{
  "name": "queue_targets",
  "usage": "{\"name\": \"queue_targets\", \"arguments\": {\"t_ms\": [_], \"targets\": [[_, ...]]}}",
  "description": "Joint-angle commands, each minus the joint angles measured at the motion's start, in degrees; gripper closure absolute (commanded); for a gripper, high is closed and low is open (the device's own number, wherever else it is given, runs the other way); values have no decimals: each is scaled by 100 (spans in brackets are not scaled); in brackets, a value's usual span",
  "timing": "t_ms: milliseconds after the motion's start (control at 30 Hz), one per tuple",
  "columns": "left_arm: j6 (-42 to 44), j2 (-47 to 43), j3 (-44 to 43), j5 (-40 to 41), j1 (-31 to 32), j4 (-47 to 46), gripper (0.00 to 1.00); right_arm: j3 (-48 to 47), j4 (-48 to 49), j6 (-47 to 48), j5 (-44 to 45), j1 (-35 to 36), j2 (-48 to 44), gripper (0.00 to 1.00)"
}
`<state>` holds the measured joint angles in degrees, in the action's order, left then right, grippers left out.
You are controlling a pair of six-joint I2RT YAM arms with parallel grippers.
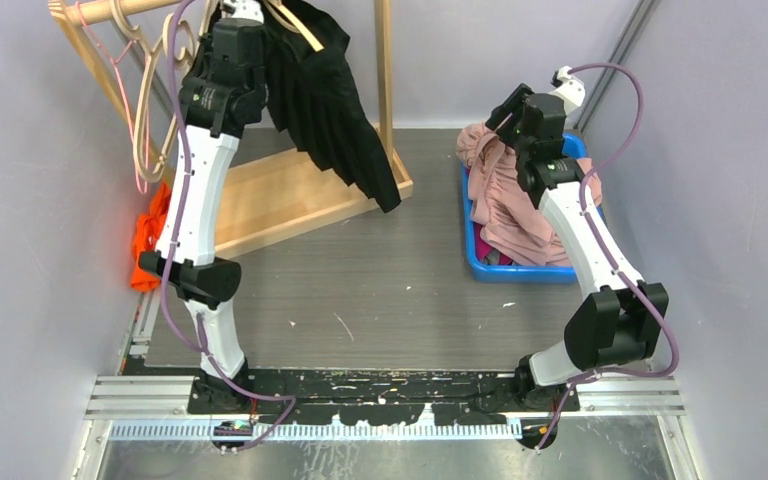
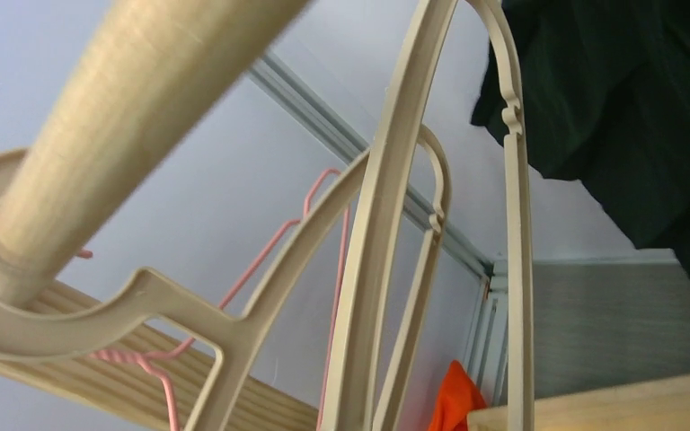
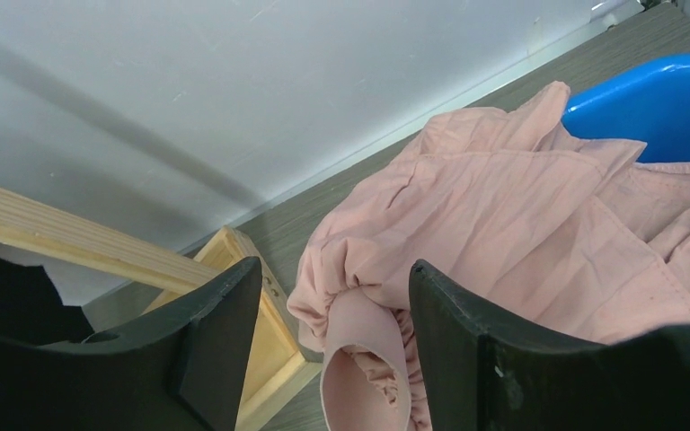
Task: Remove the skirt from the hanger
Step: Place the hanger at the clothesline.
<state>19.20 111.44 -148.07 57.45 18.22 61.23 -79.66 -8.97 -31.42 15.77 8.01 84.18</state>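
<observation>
End effector on the left arm is up at the far-left corner of the surface, close against the top of the black skirt, right by the rail of the wooden rack. Can't tell whether its fingers are spread or pinched. The overhead view doesn't make them out beside the fabric, and its own wrist camera shows no fingers at all, just the rail, a couple of beige hangers, a pink wire hanger and an edge of the skirt off to the right. So no call on whether it's touching or gripping anything.

Skirt hangs from a tan hanger on that rail, pleats dropping at a slant toward the rack's base. It looks light, floppy and maybe a bit slippery, so it'll probably bunch and slide rather than hold a shape. Best bet would be taking it at the waistband near the hanger, not the loose hem, since pulling the hem would likely just drag the hanger along.

Right end effector is over by the far-right edge, fingers spread wide and holding nothing, hovering just above a pink garment heaped in a blue bin. An orange cloth sits at the left edge beside the rack.
</observation>
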Motion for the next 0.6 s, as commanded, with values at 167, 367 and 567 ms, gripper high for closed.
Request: {"name": "queue_targets", "arguments": {"t_ms": [167,367,567], "targets": [[403,-110,-108,-260,-334,-1628,100,-575,4,49,-4,-29,266,34],[508,442,-1006,-419,-436,-2080,100,-714,-42,87,-2,-25,357,34],[384,661,-891,-633,-508,-2494,100,-779,-83,118,-13,-26,439,34]]}}
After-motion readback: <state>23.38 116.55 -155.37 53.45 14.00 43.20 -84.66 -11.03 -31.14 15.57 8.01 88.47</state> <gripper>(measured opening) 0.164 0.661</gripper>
